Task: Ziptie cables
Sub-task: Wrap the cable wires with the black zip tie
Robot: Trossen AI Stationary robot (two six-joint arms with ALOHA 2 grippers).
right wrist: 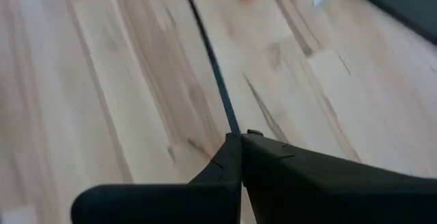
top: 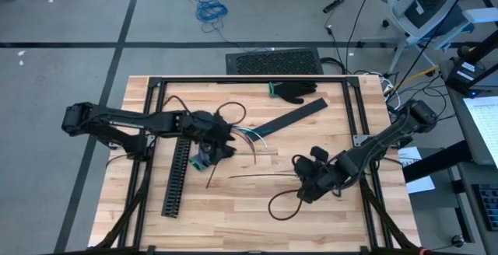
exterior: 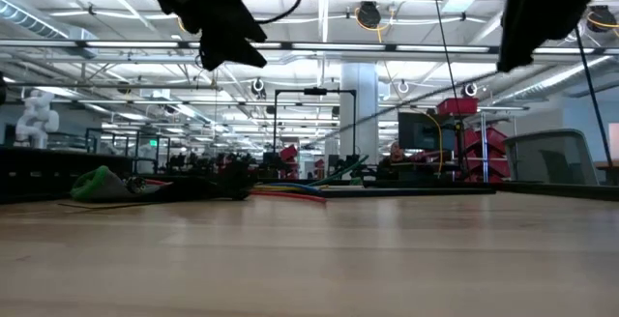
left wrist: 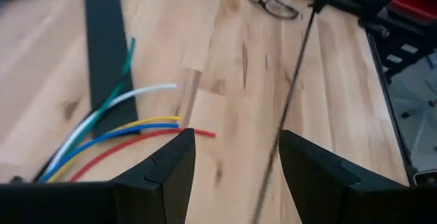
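Note:
The cables [top: 250, 135] are thin white, blue, yellow, red and green wires. They lie on the wooden table with their ends fanned out, and in the left wrist view the cables [left wrist: 116, 132] run back behind one finger. My left gripper [left wrist: 235, 162] hangs open above them, also seen in the high view as my left gripper [top: 223, 140]. A thin black zip tie [top: 264, 176] runs from near the wires to my right gripper [top: 306, 180], which is shut on it. In the left wrist view the zip tie [left wrist: 290, 101] shows through the gap between the left fingers. My right gripper pinches the thin black zip tie at one end [right wrist: 231, 130] between its two fingertips. The fingers slant down from above, and the tie runs straight away from them toward the left arm. Whether the tie's far end [top: 232, 177] rests on the table I cannot tell.
A long black slotted channel [top: 177, 176] lies near the left gripper. A flat black strip [top: 292, 117] lies slantwise at the middle. A black glove [top: 296, 92] sits at the far side. A dark cable loop [top: 283, 204] lies near the right gripper, and a black frame [top: 249, 79] borders the table.

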